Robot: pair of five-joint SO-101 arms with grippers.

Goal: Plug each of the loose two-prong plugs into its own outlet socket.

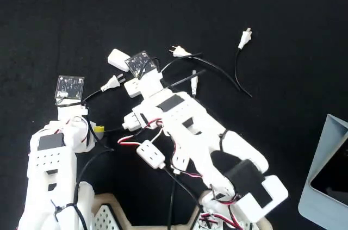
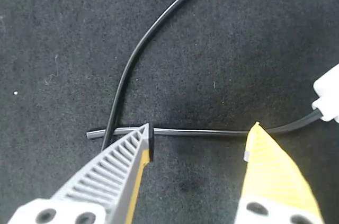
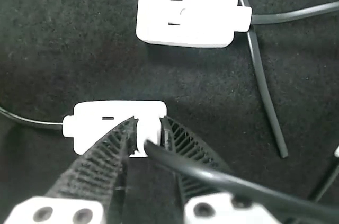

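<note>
Plug [image 3: 140, 147], white, is grasped in the right jaws and touches the near edge of a socket [image 3: 106, 121], left of the bench's [image 1: 283, 23] middle. A second socket [image 3: 185, 15] lies just beyond. At the near left, the left jaws are released, low over a black cord [image 2: 201, 132] that crosses between them. Three loose plugs [image 1: 179, 51] lie farther right, one [image 1: 246, 38] well apart.
</note>
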